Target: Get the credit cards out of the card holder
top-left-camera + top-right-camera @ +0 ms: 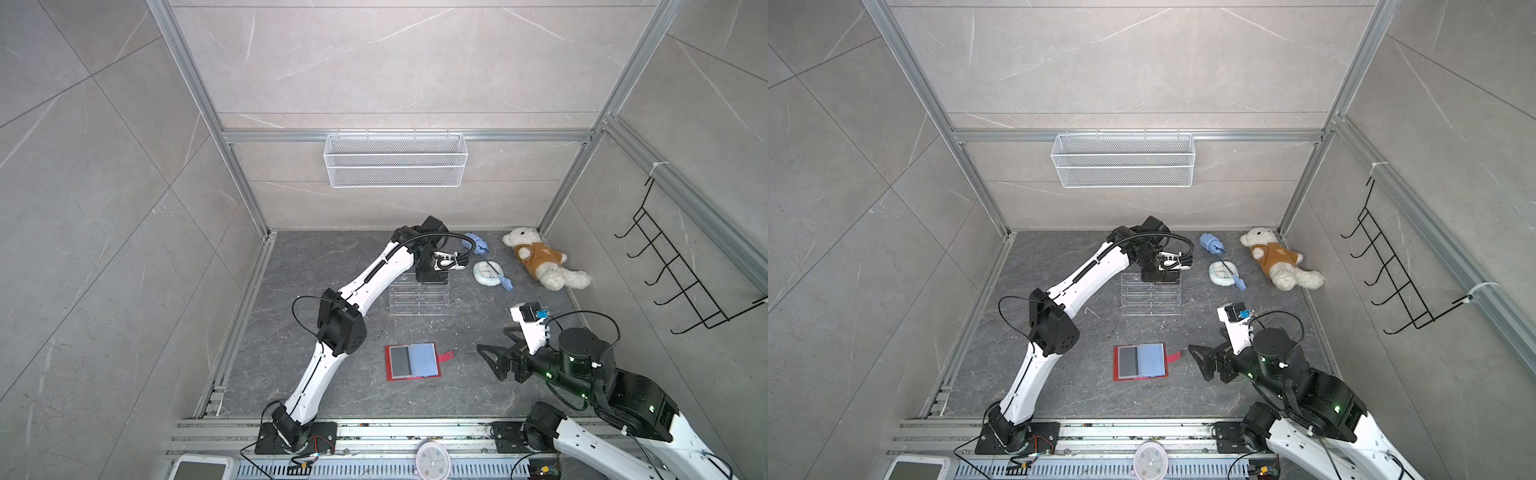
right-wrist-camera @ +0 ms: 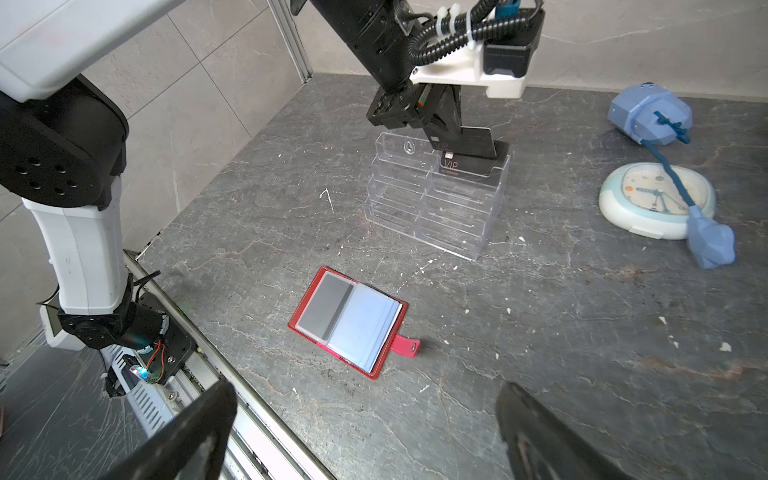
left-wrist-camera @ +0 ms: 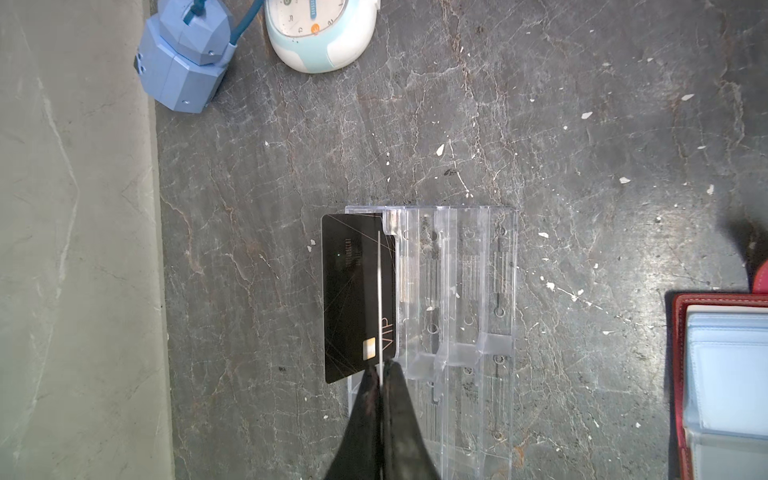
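The left gripper is clenched on one black card, pinching it by an end and holding it on edge over the rear tier of the clear acrylic stand. The stand sits toward the back edge of the bench. A second black card (its VIP lettering is plain in the left wrist view) leans in that same tier, just beside the held one. The red card holder lies open and flat near the middle of the front edge. Its snap tab points toward the right edge, and a grey rectangle shows under its clear sleeve. The right gripper hangs spread wide and empty, to the right of the holder and apart from it.
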### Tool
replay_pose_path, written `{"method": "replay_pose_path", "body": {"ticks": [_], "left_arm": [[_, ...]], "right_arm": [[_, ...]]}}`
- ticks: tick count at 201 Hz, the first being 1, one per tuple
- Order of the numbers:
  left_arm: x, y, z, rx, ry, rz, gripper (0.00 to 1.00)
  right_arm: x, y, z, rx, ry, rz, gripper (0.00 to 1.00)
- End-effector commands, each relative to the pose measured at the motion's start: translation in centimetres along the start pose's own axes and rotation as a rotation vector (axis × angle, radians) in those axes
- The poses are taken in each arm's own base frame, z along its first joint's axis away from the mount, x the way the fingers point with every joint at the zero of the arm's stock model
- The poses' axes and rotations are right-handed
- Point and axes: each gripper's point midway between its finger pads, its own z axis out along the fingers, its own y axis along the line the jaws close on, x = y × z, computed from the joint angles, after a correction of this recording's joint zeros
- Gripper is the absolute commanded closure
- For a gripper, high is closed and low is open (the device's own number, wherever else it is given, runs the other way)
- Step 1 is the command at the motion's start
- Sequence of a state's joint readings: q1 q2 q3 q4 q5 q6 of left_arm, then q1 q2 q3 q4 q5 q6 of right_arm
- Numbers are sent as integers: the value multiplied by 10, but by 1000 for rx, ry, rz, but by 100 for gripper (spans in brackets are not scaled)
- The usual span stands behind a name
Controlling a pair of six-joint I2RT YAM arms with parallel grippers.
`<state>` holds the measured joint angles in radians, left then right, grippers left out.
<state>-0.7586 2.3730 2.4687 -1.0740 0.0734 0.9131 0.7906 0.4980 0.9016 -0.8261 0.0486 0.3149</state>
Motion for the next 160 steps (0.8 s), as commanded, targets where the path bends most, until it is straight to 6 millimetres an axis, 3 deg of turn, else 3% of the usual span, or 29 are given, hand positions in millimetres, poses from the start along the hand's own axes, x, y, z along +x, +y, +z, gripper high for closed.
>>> {"method": "replay_pose_path", "body": {"ticks": [1,53,160], "left_arm": [[3,7,4,-26,19,9,100],[5,12,14,-41,23,-12,100],[-6,15,6,-55,-15,-18,100]], "right_arm": [[3,-1,3,2,0,12,0],[5,-2,2,5,3,10,0],[8,-3,6,6,14,3,0]]}}
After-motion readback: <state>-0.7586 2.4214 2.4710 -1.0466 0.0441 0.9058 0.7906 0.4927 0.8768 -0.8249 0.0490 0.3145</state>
